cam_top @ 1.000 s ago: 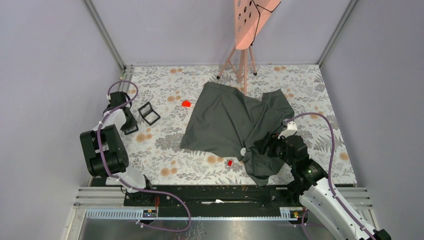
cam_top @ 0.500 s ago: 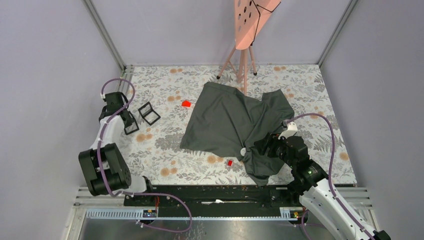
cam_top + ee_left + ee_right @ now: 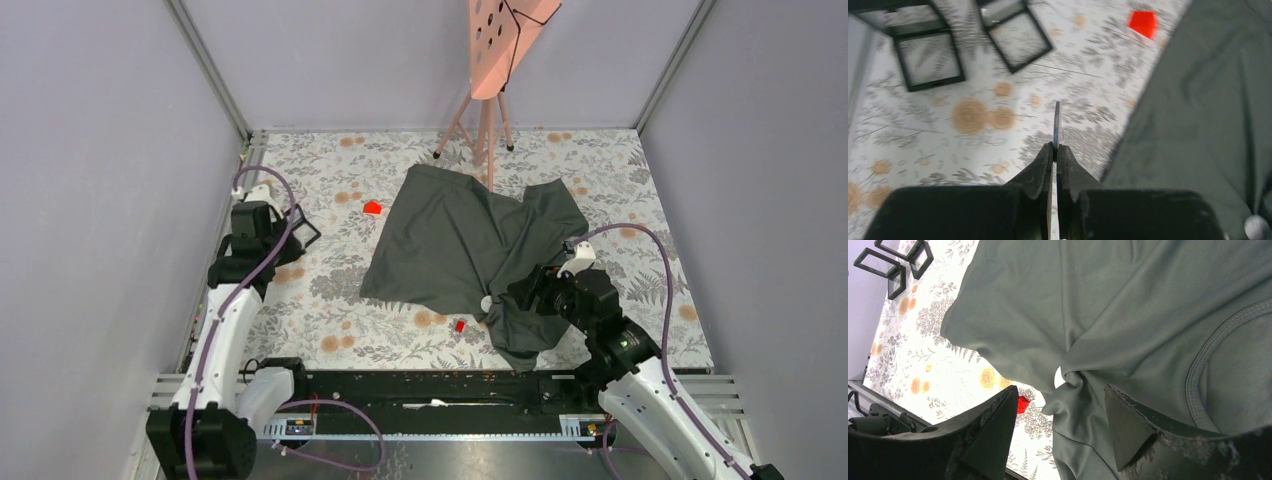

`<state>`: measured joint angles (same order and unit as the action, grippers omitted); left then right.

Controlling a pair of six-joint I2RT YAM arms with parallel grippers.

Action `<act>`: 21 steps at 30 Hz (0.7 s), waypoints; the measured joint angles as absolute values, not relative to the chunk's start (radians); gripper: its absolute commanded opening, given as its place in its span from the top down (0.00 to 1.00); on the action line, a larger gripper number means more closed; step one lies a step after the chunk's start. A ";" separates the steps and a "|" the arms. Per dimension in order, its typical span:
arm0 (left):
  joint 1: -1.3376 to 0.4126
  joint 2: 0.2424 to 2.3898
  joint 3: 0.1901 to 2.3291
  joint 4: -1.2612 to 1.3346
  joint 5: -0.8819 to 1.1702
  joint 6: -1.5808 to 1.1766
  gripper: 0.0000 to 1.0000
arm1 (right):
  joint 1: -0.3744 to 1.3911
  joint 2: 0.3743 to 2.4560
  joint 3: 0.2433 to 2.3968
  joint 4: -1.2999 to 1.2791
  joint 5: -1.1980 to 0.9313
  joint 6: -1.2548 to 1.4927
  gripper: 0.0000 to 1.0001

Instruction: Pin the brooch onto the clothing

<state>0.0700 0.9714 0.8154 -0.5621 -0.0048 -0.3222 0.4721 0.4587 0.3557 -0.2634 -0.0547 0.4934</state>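
The dark grey T-shirt lies crumpled right of the table's middle and also shows in the left wrist view. My left gripper is shut on a thin flat blue-grey piece seen edge-on, above the floral cloth left of the shirt; in the top view it is by the black frames. My right gripper is open above a bunched fold of the shirt, next to a small white round thing in the fabric, also in the top view.
Two black square frames lie far left on the floral tablecloth. A red piece lies near the shirt's upper left, another by its front edge. A pink tripod stand is at the back. Grey walls enclose the table.
My left arm has swung forward from the far left, and its gripper has moved right, towards the black frames and the shirt. The right arm and the shirt have not moved.
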 measured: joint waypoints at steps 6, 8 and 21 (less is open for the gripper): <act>-0.171 0.899 0.822 -0.590 0.087 -0.282 1.00 | 0.472 0.477 0.398 -0.280 -0.088 0.492 0.27; -0.252 0.929 0.832 -0.590 0.179 -0.262 1.00 | 0.472 0.490 0.420 -0.277 -0.128 0.490 0.27; -0.483 1.171 0.918 -0.515 0.915 -0.144 1.00 | 0.472 0.648 0.528 -0.113 -0.565 0.533 0.35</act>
